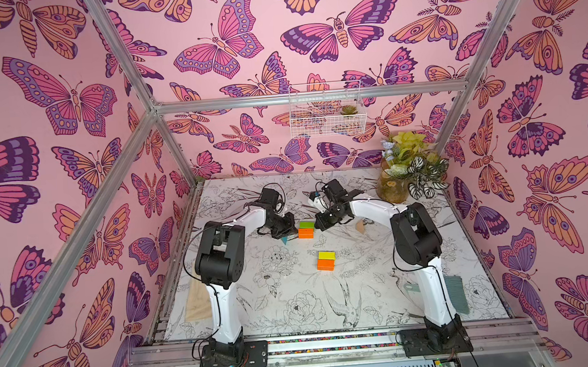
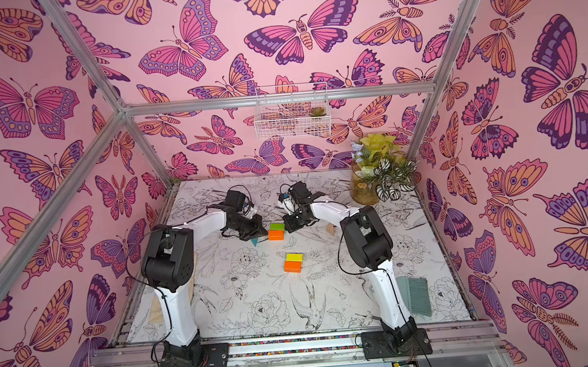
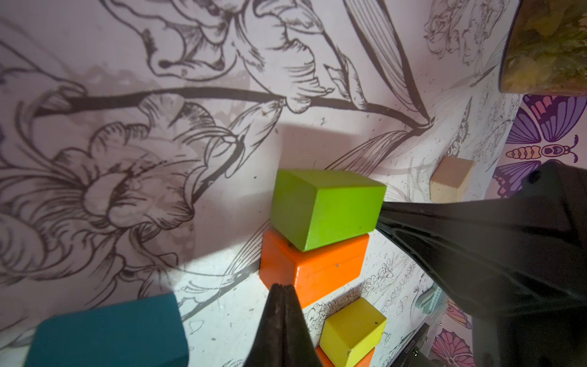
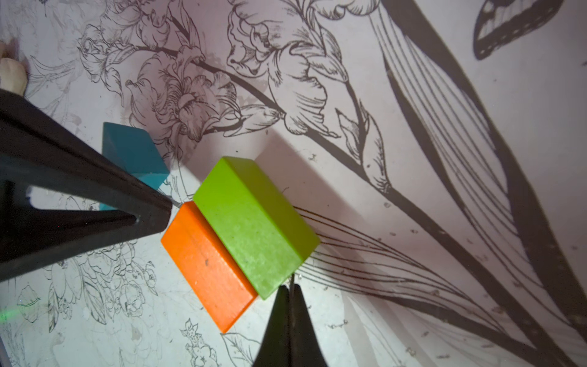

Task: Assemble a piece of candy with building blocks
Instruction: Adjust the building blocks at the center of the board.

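Green block (image 1: 306,225) and orange block (image 1: 305,233) sit flush at mid-table. The left gripper (image 3: 281,287) and right gripper (image 4: 289,287), both pressed together and empty, flank their ends. Best play, I'd say: push low and evenly so the pair slides square toward the yellow block (image 1: 326,255). The floral-print table (image 1: 293,306) looks smooth, with butterfly walls (image 1: 248,141) all round.

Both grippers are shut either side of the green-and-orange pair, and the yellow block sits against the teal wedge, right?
No. In both top views the yellow block sits against a second orange block; the teal wedge lies apart, near the left gripper. The rest holds: that and the right gripper are shut, flanking the green block and first orange block.
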`<action>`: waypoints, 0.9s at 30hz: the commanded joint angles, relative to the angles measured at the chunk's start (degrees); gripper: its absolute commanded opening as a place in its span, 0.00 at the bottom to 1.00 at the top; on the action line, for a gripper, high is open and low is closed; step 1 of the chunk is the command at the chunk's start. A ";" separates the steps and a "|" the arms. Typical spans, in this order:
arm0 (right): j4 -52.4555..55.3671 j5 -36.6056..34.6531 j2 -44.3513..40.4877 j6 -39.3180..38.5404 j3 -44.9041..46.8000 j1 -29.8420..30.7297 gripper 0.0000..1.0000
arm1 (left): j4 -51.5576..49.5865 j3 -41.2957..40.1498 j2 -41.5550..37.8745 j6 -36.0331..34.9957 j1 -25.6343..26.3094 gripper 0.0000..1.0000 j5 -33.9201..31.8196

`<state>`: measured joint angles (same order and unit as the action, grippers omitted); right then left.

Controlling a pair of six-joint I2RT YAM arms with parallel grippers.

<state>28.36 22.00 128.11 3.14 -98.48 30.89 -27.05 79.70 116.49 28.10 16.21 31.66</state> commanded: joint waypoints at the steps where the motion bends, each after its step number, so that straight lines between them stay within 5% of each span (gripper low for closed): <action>1: 1.26 0.97 0.67 -0.60 -1.87 -0.26 0.00 | -1.21 0.71 1.59 -0.67 0.41 0.00 -0.26; 19: 2.61 -3.41 -5.04 -2.47 1.18 -0.13 0.00 | -0.15 -0.79 -4.51 -4.60 -0.18 0.02 -5.43; 21: 2.93 -4.78 -7.26 -2.91 2.72 -0.14 0.00 | 0.60 -2.09 -8.91 -9.11 -0.21 0.15 -8.66; 24: 3.15 -6.48 -10.86 -3.22 5.42 -0.13 0.02 | 1.46 -4.04 -15.91 -18.88 -0.13 0.55 -10.45; 27: 3.10 -8.40 -14.36 -3.43 8.07 -0.15 0.06 | 2.35 -6.50 -21.80 -29.71 -0.16 0.72 -7.48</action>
<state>30.46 16.49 117.71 0.97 -91.92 30.87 -26.00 75.31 99.88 11.77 16.14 23.81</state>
